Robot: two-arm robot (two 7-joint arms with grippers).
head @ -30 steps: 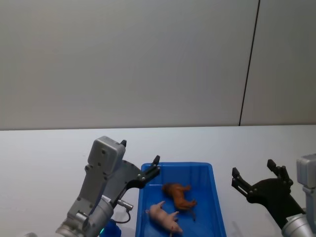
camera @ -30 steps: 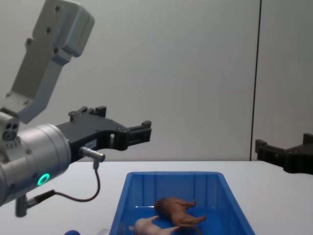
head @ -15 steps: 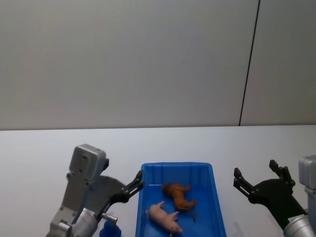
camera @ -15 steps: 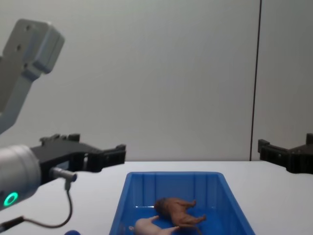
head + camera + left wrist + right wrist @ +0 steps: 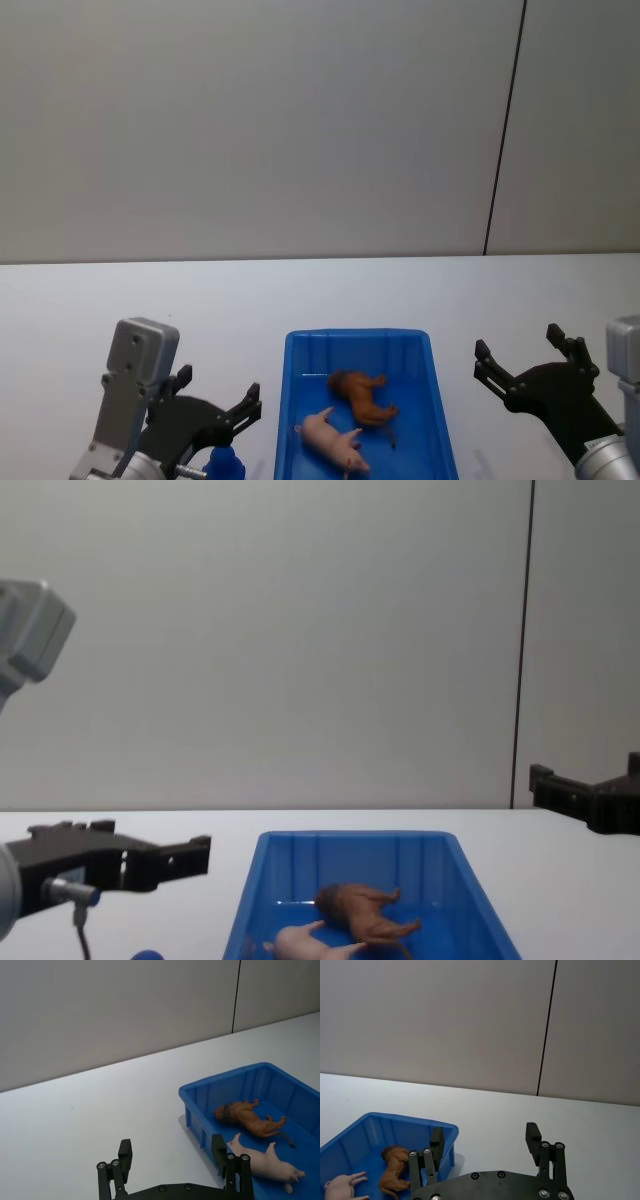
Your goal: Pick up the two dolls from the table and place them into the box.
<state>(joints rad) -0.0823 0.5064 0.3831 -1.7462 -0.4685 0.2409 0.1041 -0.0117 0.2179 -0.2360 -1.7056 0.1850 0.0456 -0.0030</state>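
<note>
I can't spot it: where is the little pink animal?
The pink doll lies on its side in the blue box, low in the head view, nearer the robot than the brown doll.

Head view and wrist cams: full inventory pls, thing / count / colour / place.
table: 1, white, spans the foreground
box: 1, bright blue, open-topped, on the table at centre
reddish-brown doll: 1, lying on its side inside the box
pale pink doll: 1, lying inside the box, on the robot's side of the brown one
small blue object: 1, left of the box; cannot tell what it is
wall: 1, grey, dark vertical seam, behind the table
left claw: 1, black, open, left of the box
right claw: 1, black, open, right of the box
</note>
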